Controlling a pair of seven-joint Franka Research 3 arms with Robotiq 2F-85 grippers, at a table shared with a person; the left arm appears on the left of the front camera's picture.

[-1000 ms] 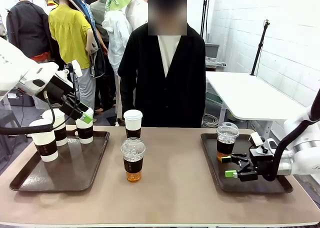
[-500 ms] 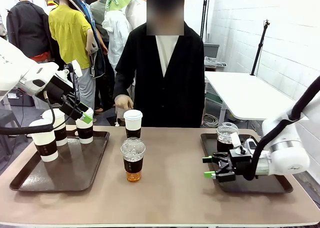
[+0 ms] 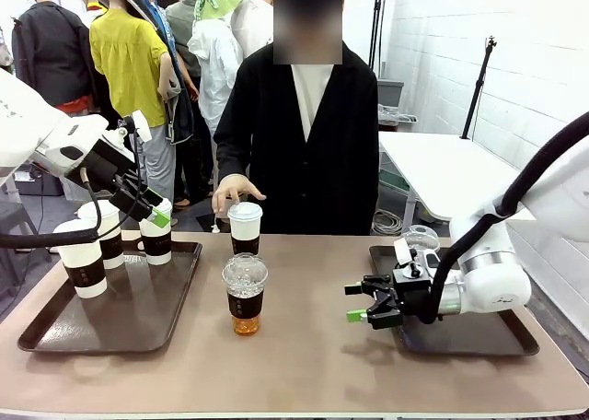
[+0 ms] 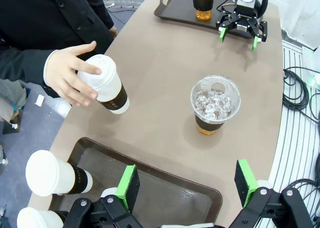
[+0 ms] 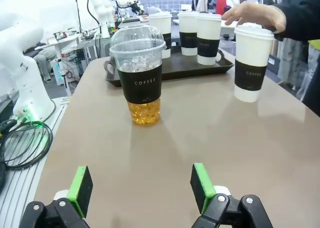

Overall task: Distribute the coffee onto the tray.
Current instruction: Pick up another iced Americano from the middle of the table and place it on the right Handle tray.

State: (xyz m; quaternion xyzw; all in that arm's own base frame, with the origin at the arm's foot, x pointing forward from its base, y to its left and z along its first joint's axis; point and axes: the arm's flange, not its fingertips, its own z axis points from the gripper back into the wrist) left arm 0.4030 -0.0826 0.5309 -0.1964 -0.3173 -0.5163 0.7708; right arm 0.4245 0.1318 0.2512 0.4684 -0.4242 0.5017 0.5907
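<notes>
A long tan-topped table [image 3: 304, 365] carries everything, and a person in a black cardigan [image 3: 304, 144] stands behind its far edge. A dark brown plastic tray [image 3: 138, 323] lies at the table's left end and a second dark brown tray [image 3: 479, 342] at its right end. The right gripper [image 3: 357, 302] hovers low over the table just beside the second tray's inner edge. Its green-padded fingers are spread apart around nothing and point toward the clear dome-lidded plastic cup of amber drink [image 3: 245, 294] standing mid-table. The left gripper [image 4: 186, 183] hangs above the left tray, fingers likewise spread wide. Three white-lidded paper cups with dark sleeves [image 3: 81, 259] stand on the left tray. Another dome-lidded cup [image 3: 419, 240] stands on the right tray, partly hidden by the arm. A fourth white paper cup [image 3: 245, 228] stands near the far edge, with the person's hand [image 3: 236, 190] touching its lid.
</notes>
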